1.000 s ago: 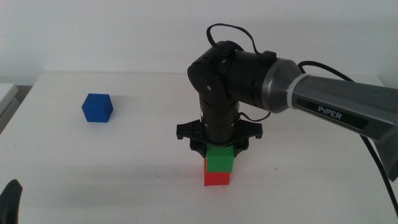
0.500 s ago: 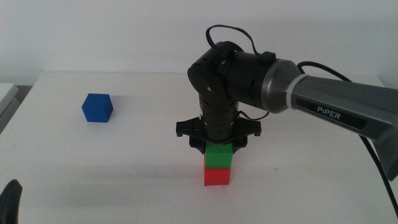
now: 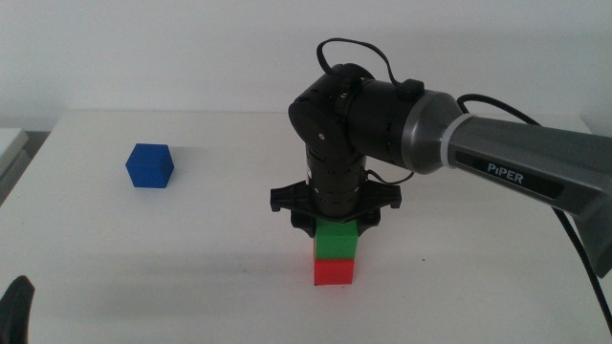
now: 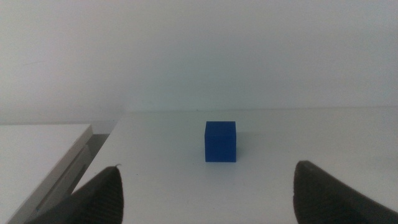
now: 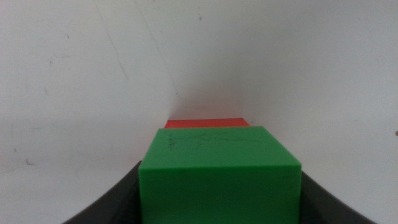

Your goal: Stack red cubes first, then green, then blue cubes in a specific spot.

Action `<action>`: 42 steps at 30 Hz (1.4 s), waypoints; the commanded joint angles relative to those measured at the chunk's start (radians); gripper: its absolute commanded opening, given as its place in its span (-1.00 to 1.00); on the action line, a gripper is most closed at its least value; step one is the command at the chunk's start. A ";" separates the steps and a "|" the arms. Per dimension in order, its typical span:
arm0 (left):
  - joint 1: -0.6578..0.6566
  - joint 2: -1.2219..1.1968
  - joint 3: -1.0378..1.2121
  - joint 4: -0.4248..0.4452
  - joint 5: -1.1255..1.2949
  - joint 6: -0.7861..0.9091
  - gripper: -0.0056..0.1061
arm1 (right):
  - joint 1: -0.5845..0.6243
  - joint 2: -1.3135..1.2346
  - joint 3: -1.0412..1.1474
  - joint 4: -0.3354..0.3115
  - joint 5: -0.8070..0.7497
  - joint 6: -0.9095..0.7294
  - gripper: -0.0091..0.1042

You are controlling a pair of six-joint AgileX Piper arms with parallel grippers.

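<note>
The red cube (image 3: 334, 271) sits on the white table near the front middle. The green cube (image 3: 338, 241) rests on top of it, roughly squared with it. My right gripper (image 3: 337, 229) points straight down and is shut on the green cube. The right wrist view shows the green cube (image 5: 219, 180) between the dark jaws, with a strip of the red cube (image 5: 206, 123) under it. The blue cube (image 3: 151, 165) sits alone at the far left. My left gripper (image 4: 205, 205) is open, high at the front left, facing the blue cube (image 4: 221, 141) from a distance.
The table's left edge (image 3: 11, 143) runs close to the blue cube, with a lower grey ledge (image 4: 81, 155) beside it. The right arm's grey link (image 3: 516, 158) stretches across the right half of the table.
The green cube has shifted slightly up and to the left in the middle view, so more of the red cube's face shows. In the last half second nothing moved.
</note>
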 commanded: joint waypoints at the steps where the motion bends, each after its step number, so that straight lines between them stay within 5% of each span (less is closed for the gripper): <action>1: 0.000 -0.004 0.001 -0.002 -0.005 -0.005 0.78 | -0.008 0.001 0.004 -0.001 0.005 -0.008 -0.65; 5: 0.000 -0.004 0.001 -0.002 -0.005 -0.005 0.78 | -0.008 0.001 0.004 0.018 0.005 -0.033 -0.61; 9: 0.000 -0.004 0.001 -0.002 -0.005 -0.005 0.78 | -0.008 0.001 0.004 0.021 0.005 -0.033 -0.37; 11: 0.000 -0.004 0.001 -0.002 -0.005 -0.005 0.78 | -0.008 0.001 0.004 0.021 0.005 -0.033 -0.17; 12: 0.000 -0.004 0.001 -0.002 -0.005 -0.005 0.78 | -0.008 0.001 0.004 0.017 0.005 -0.033 0.12; 19: 0.000 -0.004 0.001 -0.002 -0.005 -0.005 0.78 | -0.006 -0.070 0.004 0.017 0.005 -0.045 0.77; 25: 0.000 -0.004 0.001 -0.002 -0.005 -0.005 0.78 | -0.002 -0.363 0.092 -0.060 0.041 -0.124 0.77; 35: 0.000 -0.004 0.001 -0.002 -0.005 -0.005 0.78 | -0.020 -0.972 0.557 -0.059 -0.131 -0.457 0.77; 42: 0.000 -0.004 0.001 -0.002 -0.005 -0.005 0.78 | -0.020 -1.303 0.767 0.057 -0.250 -0.642 0.77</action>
